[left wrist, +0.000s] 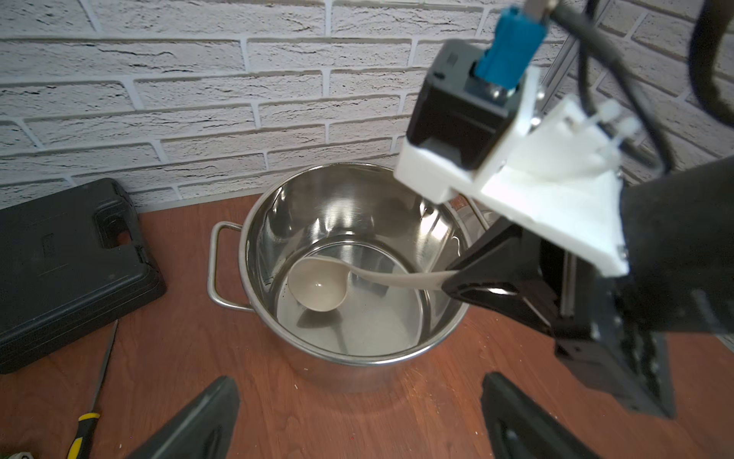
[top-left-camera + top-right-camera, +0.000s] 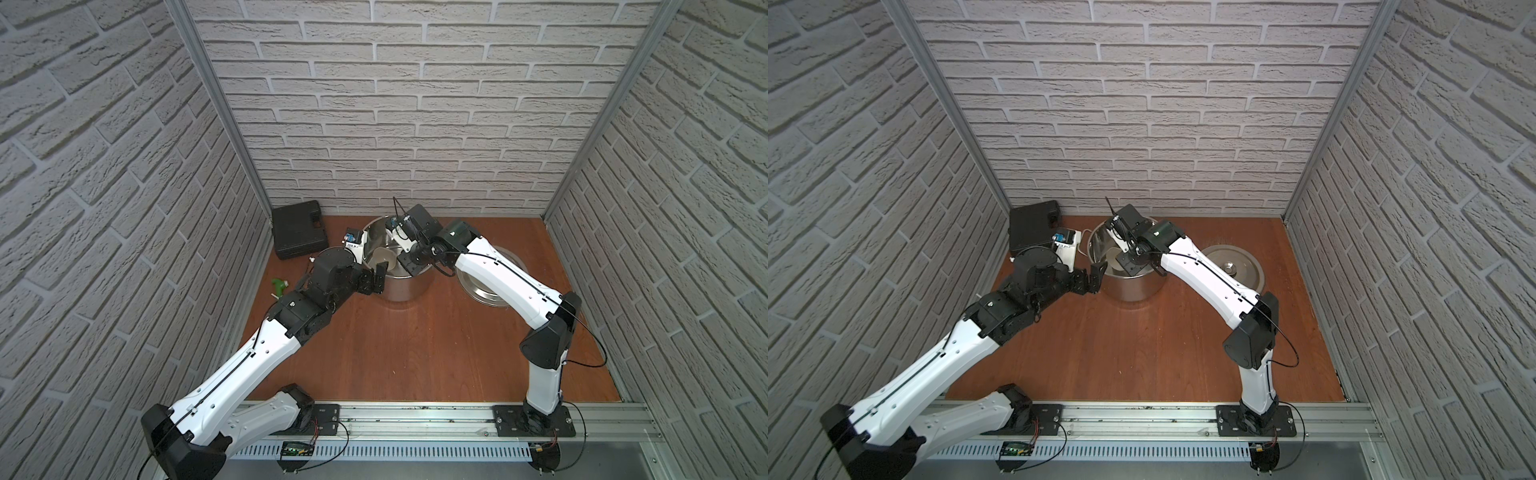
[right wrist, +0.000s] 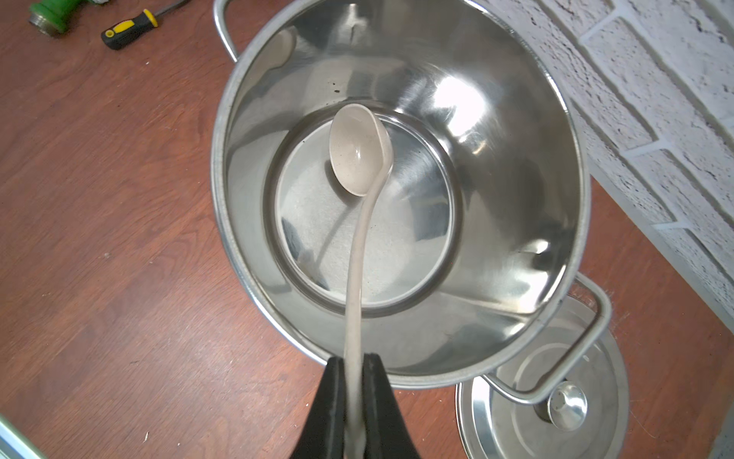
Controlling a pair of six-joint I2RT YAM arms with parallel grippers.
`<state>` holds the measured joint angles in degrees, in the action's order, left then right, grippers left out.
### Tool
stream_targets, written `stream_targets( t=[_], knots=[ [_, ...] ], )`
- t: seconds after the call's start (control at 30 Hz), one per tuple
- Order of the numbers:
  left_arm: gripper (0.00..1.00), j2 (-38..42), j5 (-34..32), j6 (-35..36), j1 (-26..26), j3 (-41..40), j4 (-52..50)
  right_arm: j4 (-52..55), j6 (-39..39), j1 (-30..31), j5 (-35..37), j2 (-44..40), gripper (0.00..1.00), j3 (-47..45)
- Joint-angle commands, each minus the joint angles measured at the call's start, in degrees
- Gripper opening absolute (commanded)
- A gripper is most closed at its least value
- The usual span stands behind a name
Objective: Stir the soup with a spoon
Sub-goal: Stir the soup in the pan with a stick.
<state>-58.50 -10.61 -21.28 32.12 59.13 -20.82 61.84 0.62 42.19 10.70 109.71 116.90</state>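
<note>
The right gripper (image 3: 352,363) is clenched on the slim handle of the spoon (image 3: 359,155). It grips just above the rim of the pot (image 3: 516,167), on the side where the lid (image 3: 512,413) lies on the table (image 3: 119,238). From the jaws the handle runs down into the pot. The round bowl of the spoon sits low inside, near the bottom; whether it touches the bottom I cannot tell. The left gripper (image 1: 359,381) is released, its jaws wide apart. It is just outside the pot's wall, apart from the spoon.

Wide-spread left tool (image 2: 374,282), clamped right tool (image 3: 351,359)
</note>
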Motion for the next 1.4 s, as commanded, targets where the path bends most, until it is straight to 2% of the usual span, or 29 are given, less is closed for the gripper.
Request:
stream_targets(
  t=[0.0, 0.27, 0.43, 0.63, 0.97, 1.2, 1.37],
  knots=[
    [0.98, -0.36, -1.16, -0.66, 0.32, -0.60, 3.64, -0.58, -1.22, 0.01, 1.95, -5.48, 0.03, -3.62],
    [0.98, -0.38, -1.42, -0.79, 0.32, -0.69, 3.90, -1.90, -1.93, -3.34, 5.21, -11.25, 0.03, -11.39],
    [0.98, 0.14, -1.51, -1.15, 0.34, -0.95, 3.74, -2.85, -1.60, -5.57, 5.51, -10.26, 0.03, -10.48],
    [0.98, 1.18, -1.91, -1.21, 0.40, -1.13, 3.24, -3.22, -0.72, -6.77, 5.97, -5.10, 0.03, -4.97],
    [0.98, 2.00, -2.40, -1.15, 0.48, -1.83, 3.01, -2.61, -0.80, -4.25, -0.26, 1.38, 0.03, 3.78],
    [0.99, 2.17, -1.11, -0.12, 0.46, -2.44, 3.35, -1.69, -2.20, -1.97, -3.75, -0.67, 0.03, 1.00],
    [0.98, 2.45, 1.37, 1.82, 0.46, -2.60, 3.17, -1.76, -2.82, -1.52, -2.59, -5.29, 0.03, -5.28]
  ],
)
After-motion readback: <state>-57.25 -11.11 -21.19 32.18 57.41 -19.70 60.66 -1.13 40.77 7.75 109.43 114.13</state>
